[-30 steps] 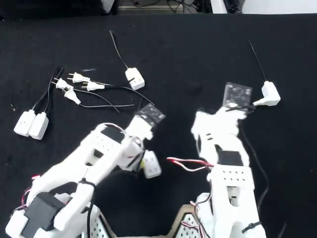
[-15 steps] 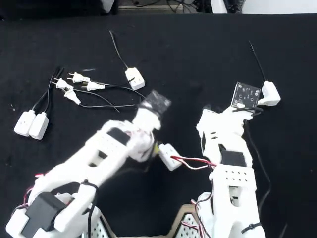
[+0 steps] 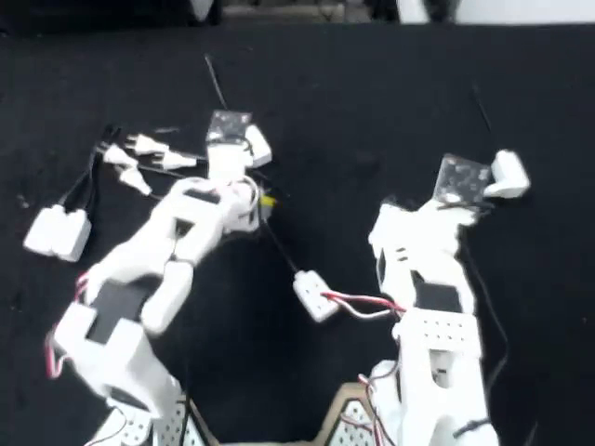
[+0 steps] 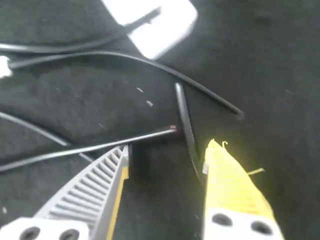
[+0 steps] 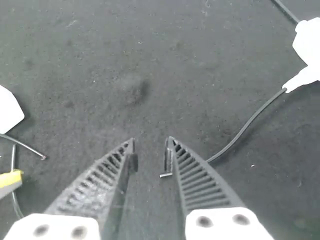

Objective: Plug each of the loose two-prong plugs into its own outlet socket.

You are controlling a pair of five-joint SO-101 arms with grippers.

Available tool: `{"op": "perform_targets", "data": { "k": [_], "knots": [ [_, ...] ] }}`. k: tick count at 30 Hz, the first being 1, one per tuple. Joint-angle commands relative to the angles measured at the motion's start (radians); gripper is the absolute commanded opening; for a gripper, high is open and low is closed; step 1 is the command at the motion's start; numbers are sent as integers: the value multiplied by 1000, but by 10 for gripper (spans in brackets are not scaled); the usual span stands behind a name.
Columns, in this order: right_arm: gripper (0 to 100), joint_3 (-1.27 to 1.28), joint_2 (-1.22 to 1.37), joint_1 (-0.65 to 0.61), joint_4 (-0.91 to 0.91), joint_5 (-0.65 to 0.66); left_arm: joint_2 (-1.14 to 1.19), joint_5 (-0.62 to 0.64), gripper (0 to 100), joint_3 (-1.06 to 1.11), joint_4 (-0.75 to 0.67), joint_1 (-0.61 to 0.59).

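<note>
Four loose two-prong plugs (image 3: pixel 139 153) lie with their black cords at the far left. A single white socket (image 3: pixel 257 146) (image 4: pixel 155 22) sits just beyond my left gripper (image 3: pixel 265 202) (image 4: pixel 165 150). That gripper is open over black cords, and one cord runs beside its yellow finger (image 4: pixel 225 175). Another white socket (image 3: pixel 314 295) lies in the middle between the arms, apart from both grippers. My right gripper (image 3: pixel 390 204) (image 5: pixel 150 150) hovers over bare cloth, open by a narrow gap, with nothing in it. A white socket with a plug (image 3: pixel 509 174) (image 5: pixel 310 45) already in it lies beyond it to the right.
Two white sockets (image 3: pixel 56 230) lie side by side at the left edge, their cords running up toward the plugs. Thin black cords (image 4: pixel 75 150) cross the cloth around my left gripper. The table (image 3: pixel 372 93) is covered in black cloth.
My left arm has swung forward, toward the plugs and single socket. The middle socket shifted right, then stayed put. The right arm edged right.
</note>
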Motion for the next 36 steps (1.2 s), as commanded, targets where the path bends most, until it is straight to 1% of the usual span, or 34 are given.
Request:
{"op": "perform_targets", "data": {
  "k": [1, 6, 8, 13, 17, 19, 23, 26, 28, 31, 34, 36],
  "knots": [
    [93, -62, -22, 14, -26, -8, 81, 11, 246, -189, 130, -25],
    [93, -62, -22, 14, -26, -8, 83, 11, 245, -249, 350, -56],
    [93, -62, -22, 12, -26, -8, 52, 11, 245, -243, 408, -74],
    [93, -62, -22, 12, -26, -8, -80, 11, 245, -188, 506, -105],
    [93, -62, -22, -3, -26, -2, -227, 3, 245, -58, 548, -101],
    [93, -61, -22, -29, -25, 0, -292, 0, 245, 28, 535, -101],
    [93, -48, -24, -58, -25, 2, -407, -54, 245, 159, 437, -110],
    [93, -45, -27, -58, -25, 2, -506, -51, 245, 159, 407, -99],
    [93, -45, -24, -63, -25, 2, -546, -5, 245, 170, 350, -77],
    [93, -44, -22, -63, -25, 2, -519, 78, 248, 188, 269, -42],
    [93, -44, -22, -63, -25, 2, -427, 80, 247, 179, 201, -44],
    [93, -44, -22, -64, -23, 2, -348, 80, 245, 142, 190, -65]
  ]
}}
